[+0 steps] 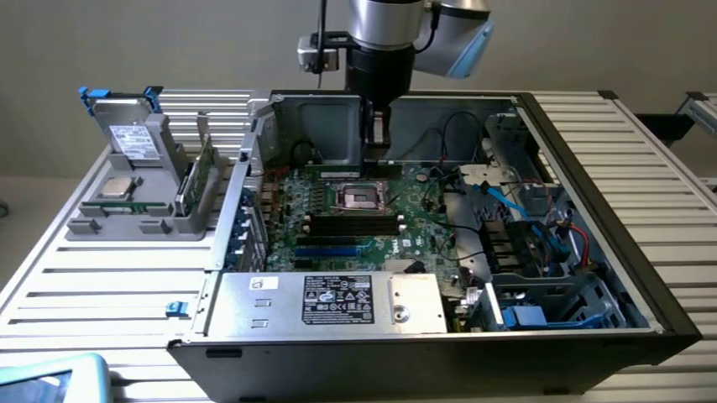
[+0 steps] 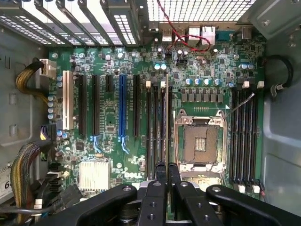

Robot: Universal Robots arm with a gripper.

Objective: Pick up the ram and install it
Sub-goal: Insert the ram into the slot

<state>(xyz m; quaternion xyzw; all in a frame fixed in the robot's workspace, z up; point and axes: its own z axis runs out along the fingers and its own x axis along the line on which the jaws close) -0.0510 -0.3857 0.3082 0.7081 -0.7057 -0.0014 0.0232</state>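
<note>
Down inside an open computer case (image 1: 448, 365) on a table (image 1: 67, 285) of pale slats. Pinching the ram (image 2: 167, 117) tight with the gripper (image 2: 167, 168), one black finger (image 2: 157, 188) on each flat side. Holding it on edge, thin side toward the wrist camera, long way along the black slots (image 2: 155, 122). Lined up with the row of slots just beside the square socket (image 2: 200, 141), over the green motherboard (image 2: 113, 141). Pushed into a slot or just above it: cannot tell. In the exterior view, reaching straight down from the arm (image 1: 387, 25) into the back part of the case, just past the socket, near the far wall. Farther along the board, a blue slot (image 2: 122, 108) between black ones, and a small silver block (image 2: 94, 175) with fins. At the front of the case, a grey metal box (image 1: 336, 300) with a black label. On the exterior view's left, outside the case, a grey rack (image 1: 134, 227) with a grey drive (image 1: 134, 143) standing up in it and a square silver chip (image 1: 116, 186) lying flat. Both well apart from the gripper.
</note>
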